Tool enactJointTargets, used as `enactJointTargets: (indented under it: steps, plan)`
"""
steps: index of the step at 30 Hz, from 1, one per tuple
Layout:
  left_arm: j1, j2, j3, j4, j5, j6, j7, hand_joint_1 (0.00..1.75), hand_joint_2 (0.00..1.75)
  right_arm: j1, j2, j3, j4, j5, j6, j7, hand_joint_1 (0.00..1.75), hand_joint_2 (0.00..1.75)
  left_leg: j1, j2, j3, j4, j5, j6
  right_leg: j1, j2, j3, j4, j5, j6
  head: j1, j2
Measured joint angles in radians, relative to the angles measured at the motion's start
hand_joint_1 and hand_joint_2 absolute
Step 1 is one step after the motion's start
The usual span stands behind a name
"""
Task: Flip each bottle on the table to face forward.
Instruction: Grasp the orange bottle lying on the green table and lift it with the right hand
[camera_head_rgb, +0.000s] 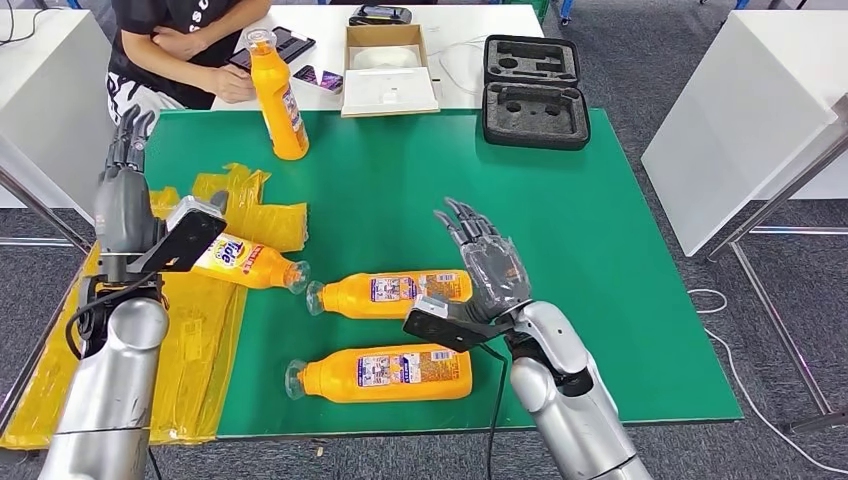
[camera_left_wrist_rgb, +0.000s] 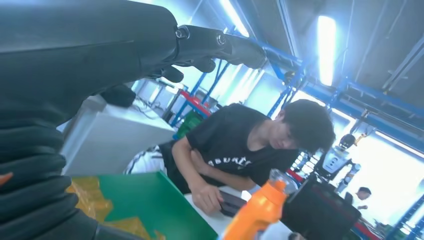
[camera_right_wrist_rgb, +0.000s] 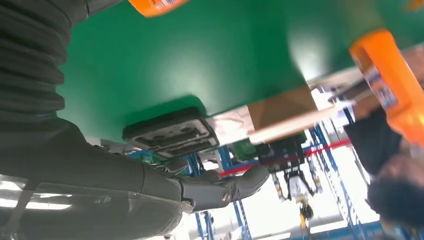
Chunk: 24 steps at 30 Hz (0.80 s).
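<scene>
left robot hand (camera_head_rgb: 124, 190) raised, right robot hand (camera_head_rgb: 487, 262) spread

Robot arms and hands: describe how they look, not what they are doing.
Both arms are smooth silver tubes, the left arm and right arm alike. A black cable loops beside each. The left hand and right hand are grey with darker jointed fingers and black wrist boxes.

green table (camera_head_rgb: 600, 280): one orange bottle standing (camera_head_rgb: 277, 97) at far edge; three orange bottles lying flat (camera_head_rgb: 395, 294) (camera_head_rgb: 385, 374) (camera_head_rgb: 245, 263) near front; crumpled yellow plastic sheet (camera_head_rgb: 190, 330) on left side; open black foam case (camera_head_rgb: 534, 113) far right.
</scene>
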Motion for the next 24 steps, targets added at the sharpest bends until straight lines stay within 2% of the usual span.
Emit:
enactJointTargets:
  steps: [16, 24]
  plan:
    - [0.026, -0.025, -0.021, 0.0, 0.057, 0.002, -0.016, 0.0, 1.75, -0.086, -0.017, 0.103, 0.2, 0.072, 0.073, 0.021, 0.0, 1.75, 0.0, 0.0, 0.0, 0.0, 0.0, 0.0, 0.0, 0.0, 0.0, 0.0, 0.0, 0.0, 0.0, 0.0]
    - [0.054, -0.028, -0.035, 0.0, 0.18, -0.031, -0.057, 0.0, 1.75, -0.142, -0.019, 0.172, 0.348, 0.129, 0.085, 0.067, 0.0, 1.75, 0.0, 0.0, 0.0, 0.0, 0.0, 0.0, 0.0, 0.0, 0.0, 0.0, 0.0, 0.0, 0.0, 0.0]
